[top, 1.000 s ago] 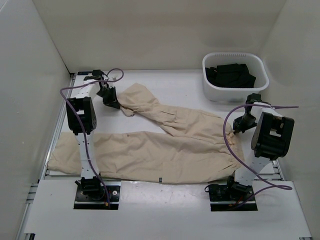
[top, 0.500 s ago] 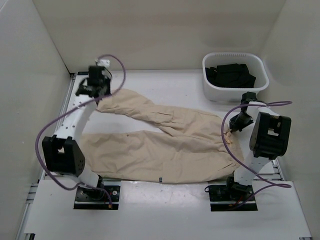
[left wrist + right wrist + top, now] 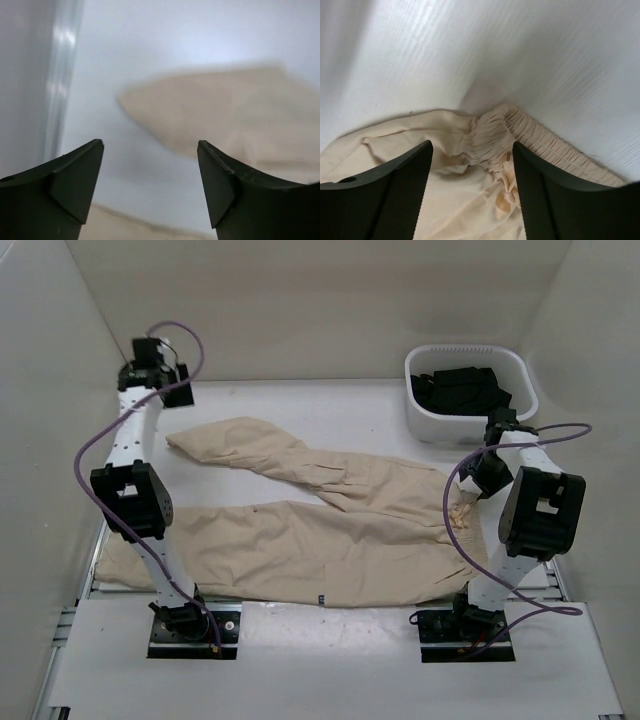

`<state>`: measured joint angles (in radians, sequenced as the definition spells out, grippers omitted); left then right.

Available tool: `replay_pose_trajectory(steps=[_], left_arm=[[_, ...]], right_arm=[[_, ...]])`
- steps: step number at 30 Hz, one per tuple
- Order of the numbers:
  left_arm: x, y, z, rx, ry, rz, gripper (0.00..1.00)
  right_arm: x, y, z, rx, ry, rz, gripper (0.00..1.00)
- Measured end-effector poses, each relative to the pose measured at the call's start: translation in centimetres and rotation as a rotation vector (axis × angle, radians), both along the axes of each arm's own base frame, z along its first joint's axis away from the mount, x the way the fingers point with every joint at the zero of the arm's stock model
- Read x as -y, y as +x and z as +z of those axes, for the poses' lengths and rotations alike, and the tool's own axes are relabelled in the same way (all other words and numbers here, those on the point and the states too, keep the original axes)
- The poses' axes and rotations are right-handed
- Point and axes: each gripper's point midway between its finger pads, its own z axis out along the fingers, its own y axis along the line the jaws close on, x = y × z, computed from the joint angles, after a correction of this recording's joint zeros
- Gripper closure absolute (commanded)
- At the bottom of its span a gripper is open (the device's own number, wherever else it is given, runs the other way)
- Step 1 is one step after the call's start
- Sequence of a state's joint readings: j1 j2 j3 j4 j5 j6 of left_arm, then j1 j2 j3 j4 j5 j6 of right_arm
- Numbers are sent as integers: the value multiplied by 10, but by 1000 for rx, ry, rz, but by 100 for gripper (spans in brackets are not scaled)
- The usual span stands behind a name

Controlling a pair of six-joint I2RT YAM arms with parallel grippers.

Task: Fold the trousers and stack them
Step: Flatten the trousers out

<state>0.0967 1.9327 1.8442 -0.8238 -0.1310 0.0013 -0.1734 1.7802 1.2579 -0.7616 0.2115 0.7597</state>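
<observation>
Fingers (image 3: 395,195) of right gripper (image 3: 471,147) spread, empty, poised right over elastic waistband (image 3: 540,132) of the trousers (image 3: 330,530), drawstring (image 3: 505,195) just below. Left gripper (image 3: 150,150) likewise spread and empty, hanging well above far leg's hem (image 3: 200,107), hem ahead and beneath. Long axis running left to right between both grippers. Right arm nearer for a first pinch, by the look of it.

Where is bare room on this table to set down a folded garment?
Free: the far strip between the back wall and the trousers, left of the white bin; also the near plate between the two arm bases. The wedge between the trouser legs is bare but narrow. Crowded: the middle under the trousers, and the right side by the right gripper.
</observation>
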Motion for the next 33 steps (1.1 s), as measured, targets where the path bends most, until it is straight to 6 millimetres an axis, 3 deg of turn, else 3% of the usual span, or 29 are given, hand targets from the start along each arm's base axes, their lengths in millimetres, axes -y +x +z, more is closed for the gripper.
replay_pose_trajectory(steps=[2, 4, 5, 7, 9, 12, 14, 17, 18, 19, 20, 22, 24, 25, 27, 28, 30, 32, 33], left_arm=[[-28, 31, 43, 139, 15, 47, 2], [-41, 54, 55, 189, 25, 67, 0], [-43, 64, 49, 190, 25, 68, 0], [-41, 78, 8, 122, 16, 60, 0], [-38, 78, -56, -8, -8, 51, 0], [-30, 50, -158, -249, -55, 44, 0], [-34, 50, -157, -235, -94, 49, 1], [-38, 29, -167, -286, -149, 56, 24], [-40, 25, -166, -285, -164, 54, 56], [-40, 17, -166, -296, -180, 55, 75], [-38, 8, -166, -311, -202, 49, 86], [-30, -11, -167, -351, -247, 37, 86], [-21, -30, -167, -388, -295, 26, 86], [-17, -43, -166, -406, -318, 25, 86], [-7, -75, -166, -461, -355, 28, 86], [-5, -95, -166, -489, -361, 37, 86], [2, -144, -162, -569, -361, 60, 86], [6, -188, -157, -631, -340, 86, 86], [8, -207, -153, -660, -332, 93, 78]], right_arm=[[0, 7, 12, 32, -3, 2, 24], [-2, 18, 23, 74, 1, 8, 21], [-4, 25, 30, 95, 7, 14, 19], [-10, 40, 41, 138, 22, 34, 17], [-18, 55, 49, 180, 42, 60, 14], [-29, 63, 42, 182, 70, 87, 14], [-35, 63, 27, 146, 93, 90, 14], [-39, 56, -2, 62, 128, 70, 14], [-41, 51, -11, 37, 136, 63, 14], [-43, 44, -19, 10, 145, 54, 14], [-45, 35, -25, -17, 153, 44, 14], [-47, 20, -32, -56, 164, 29, 19], [-49, 12, -32, -65, 168, 22, 32], [-50, 9, -32, -69, 168, 22, 47], [-51, 6, -34, -78, 169, 25, 62], [-52, 4, -35, -83, 169, 27, 81], [-52, 2, -36, -87, 170, 33, 97], [-52, 2, -36, -89, 170, 38, 100], [-51, 2, -36, -89, 167, 43, 100]])
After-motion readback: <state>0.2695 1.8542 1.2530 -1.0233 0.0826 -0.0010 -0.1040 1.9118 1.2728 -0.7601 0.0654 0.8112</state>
